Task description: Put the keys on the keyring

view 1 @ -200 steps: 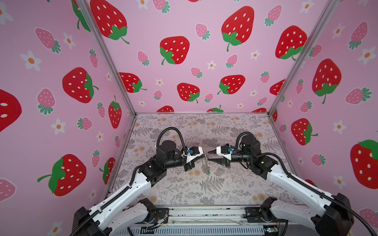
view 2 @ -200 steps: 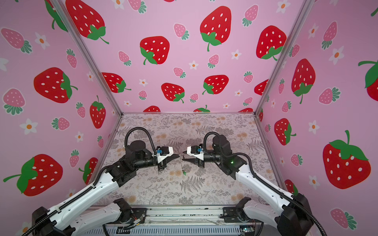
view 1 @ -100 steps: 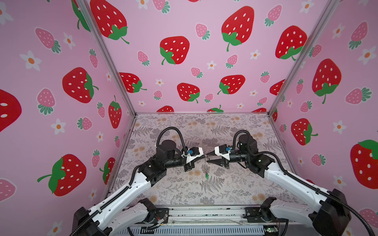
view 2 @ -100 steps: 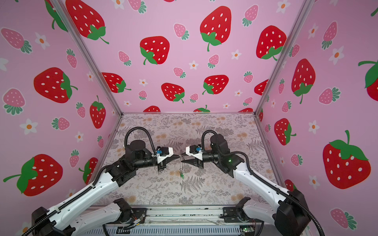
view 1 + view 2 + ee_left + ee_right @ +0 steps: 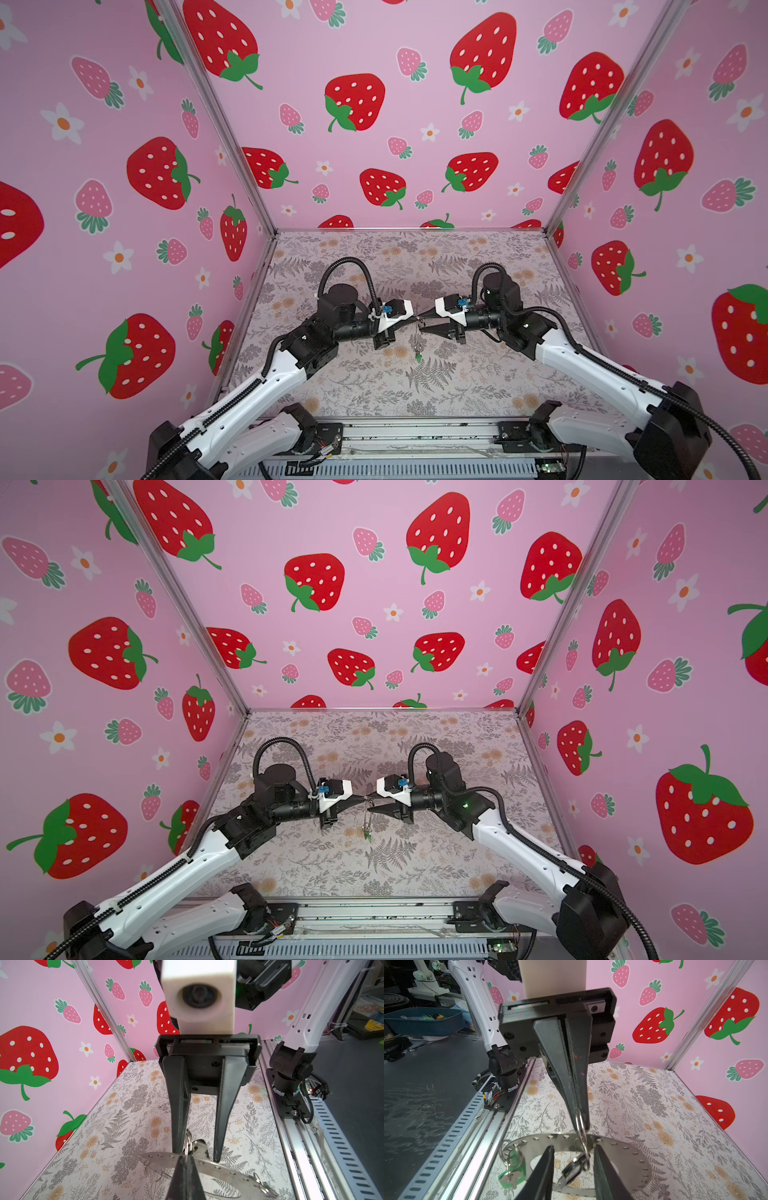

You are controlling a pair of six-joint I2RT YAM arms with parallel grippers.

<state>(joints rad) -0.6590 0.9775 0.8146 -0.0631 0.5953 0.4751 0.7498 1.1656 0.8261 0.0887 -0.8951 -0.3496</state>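
Tips first: left gripper fully closed, pinching the rim of the keyring in mid-air; right gripper is still at 3 o'clock, tip-to-tip with it, jaws part-open either side of the black key, not visibly clamping. So threading looks underway: green key already dangles off the ring at 6 o'clock under the tips in a top view, black one probably next. Can't tell if its loop is through an edge hole; left tips cover it, top views show the ring edge-on only.
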